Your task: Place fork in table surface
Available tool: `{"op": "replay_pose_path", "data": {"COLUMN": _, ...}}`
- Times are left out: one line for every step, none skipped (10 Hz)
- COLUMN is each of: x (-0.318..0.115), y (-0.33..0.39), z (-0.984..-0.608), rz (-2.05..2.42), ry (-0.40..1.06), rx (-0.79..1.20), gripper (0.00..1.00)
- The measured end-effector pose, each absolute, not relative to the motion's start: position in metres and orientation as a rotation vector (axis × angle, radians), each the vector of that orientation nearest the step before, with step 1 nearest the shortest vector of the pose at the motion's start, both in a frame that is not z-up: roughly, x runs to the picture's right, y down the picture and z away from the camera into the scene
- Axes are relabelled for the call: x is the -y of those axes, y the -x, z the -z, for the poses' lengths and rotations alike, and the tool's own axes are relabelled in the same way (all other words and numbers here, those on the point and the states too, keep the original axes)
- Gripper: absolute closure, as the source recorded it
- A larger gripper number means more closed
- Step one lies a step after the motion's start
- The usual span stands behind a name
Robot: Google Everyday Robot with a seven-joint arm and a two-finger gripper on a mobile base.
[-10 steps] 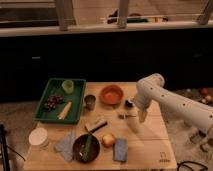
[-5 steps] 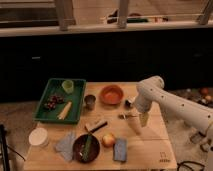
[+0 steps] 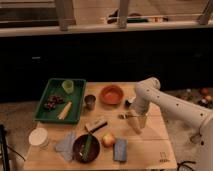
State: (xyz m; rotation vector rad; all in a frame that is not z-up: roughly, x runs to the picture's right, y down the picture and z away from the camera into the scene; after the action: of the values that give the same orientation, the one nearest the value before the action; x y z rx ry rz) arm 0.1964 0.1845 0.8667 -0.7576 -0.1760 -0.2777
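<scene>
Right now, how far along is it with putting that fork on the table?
Not moved yet: the fork is lying on bare planks of the table surface, just below and right of the orange bowl. In hand: the gripper hangs low right beside it, still open. Left: lowering the open gripper to the fork and grasping it.

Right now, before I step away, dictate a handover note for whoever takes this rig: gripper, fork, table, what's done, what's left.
Gripper: low over the table, on its bare stretch in front of the orange bowl.
Fork: right at the gripper. It isn't held; it is lying on the wood.
Done: fork not moved yet; it already lay on open tabletop, well away from the green tray.
Left: lower the open gripper onto the fork, then close on it.
</scene>
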Motion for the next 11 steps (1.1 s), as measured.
{"op": "replay_pose_path", "data": {"x": -0.186, "y": -0.196, "z": -0.868, "rz": 0.273, "ry": 0.760, "rx": 0.169, "gripper": 0.20}}
{"op": "replay_pose_path", "data": {"x": -0.187, "y": -0.194, "z": -0.869, "rz": 0.267, "ry": 0.760, "rx": 0.164, "gripper": 0.20}}
{"op": "replay_pose_path", "data": {"x": -0.185, "y": -0.194, "z": -0.871, "rz": 0.260, "ry": 0.755, "rx": 0.157, "gripper": 0.20}}
{"op": "replay_pose_path", "data": {"x": -0.185, "y": -0.193, "z": -0.872, "rz": 0.255, "ry": 0.755, "rx": 0.156, "gripper": 0.20}}
{"op": "replay_pose_path", "data": {"x": -0.185, "y": -0.193, "z": -0.873, "rz": 0.249, "ry": 0.754, "rx": 0.150, "gripper": 0.20}}
{"op": "replay_pose_path", "data": {"x": -0.184, "y": -0.193, "z": -0.875, "rz": 0.242, "ry": 0.754, "rx": 0.143, "gripper": 0.22}}
{"op": "replay_pose_path", "data": {"x": -0.183, "y": -0.193, "z": -0.875, "rz": 0.239, "ry": 0.754, "rx": 0.141, "gripper": 0.28}}
{"op": "replay_pose_path", "data": {"x": -0.183, "y": -0.194, "z": -0.876, "rz": 0.235, "ry": 0.760, "rx": 0.138, "gripper": 0.40}}
{"op": "replay_pose_path", "data": {"x": -0.184, "y": -0.195, "z": -0.877, "rz": 0.232, "ry": 0.765, "rx": 0.137, "gripper": 0.51}}
{"op": "replay_pose_path", "data": {"x": -0.184, "y": -0.195, "z": -0.879, "rz": 0.229, "ry": 0.768, "rx": 0.136, "gripper": 0.58}}
{"op": "replay_pose_path", "data": {"x": -0.184, "y": -0.193, "z": -0.881, "rz": 0.225, "ry": 0.770, "rx": 0.140, "gripper": 0.71}}
